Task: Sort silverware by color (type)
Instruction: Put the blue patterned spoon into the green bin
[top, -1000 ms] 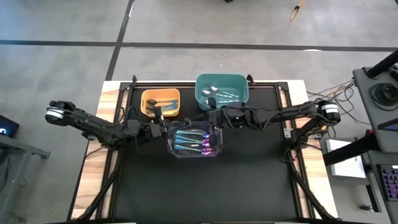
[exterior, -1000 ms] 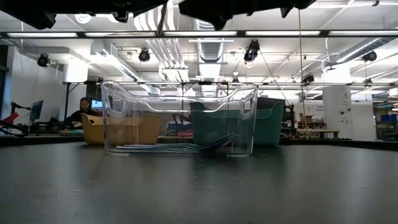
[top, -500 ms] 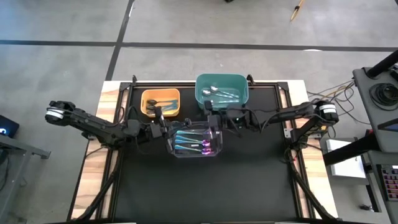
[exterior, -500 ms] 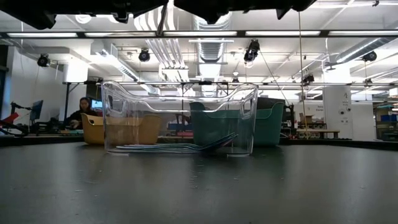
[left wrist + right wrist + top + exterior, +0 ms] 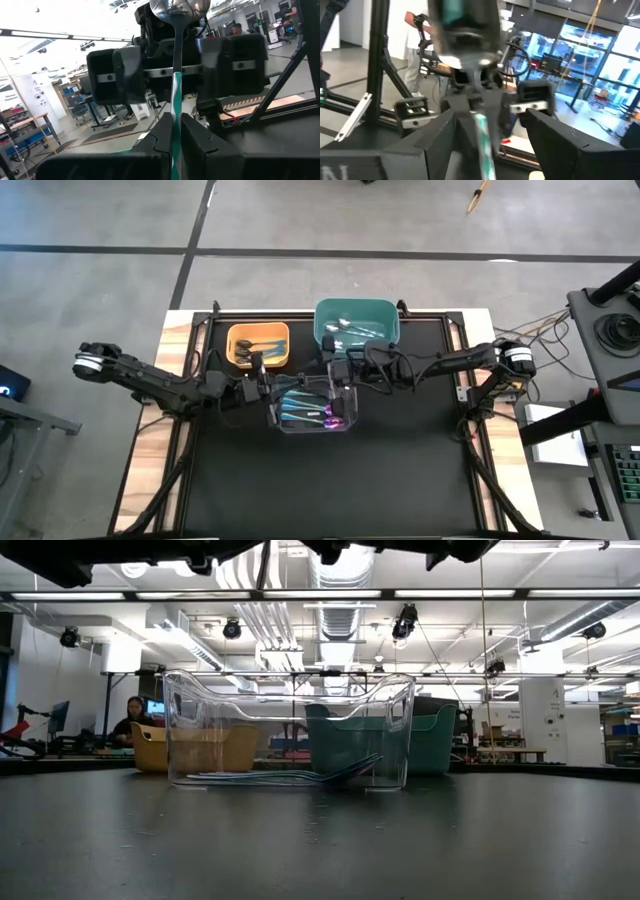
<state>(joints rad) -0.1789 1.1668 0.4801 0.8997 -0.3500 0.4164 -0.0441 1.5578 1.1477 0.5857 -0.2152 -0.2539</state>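
A spoon [image 5: 175, 60] with a teal handle and a shiny silver bowl [image 5: 175, 7] is held in the air over the clear bin [image 5: 312, 408] by my left gripper [image 5: 174, 120], which is shut on it. My right gripper [image 5: 175, 67] faces it from the table's right, open. Its two fingers [image 5: 445, 135] stand wide on either side of the spoon's handle without touching it. In the high view my left gripper [image 5: 268, 383] and right gripper [image 5: 335, 370] meet above the clear bin's far rim. Several spoons with purple bowls lie in that bin. My left gripper pinches the spoon's teal handle [image 5: 175, 102] between its two fingers. The fingers come level from the table's left and cross the upright handle. The spoon stands upright at the fingertips, bowl end up, lifted clear of the bins.
An orange bin [image 5: 258, 345] with dark spoons and a teal bin [image 5: 355, 323] with silver spoons stand side by side at the table's far edge. The black mat [image 5: 330, 480] in front of the clear bin is free. A person sits in the room beyond the table [image 5: 133, 712].
My right gripper has tipped its fingers upward; in the low view its dark underside has drawn up toward the picture's top edge. My left gripper and the spoon have stayed where they were.
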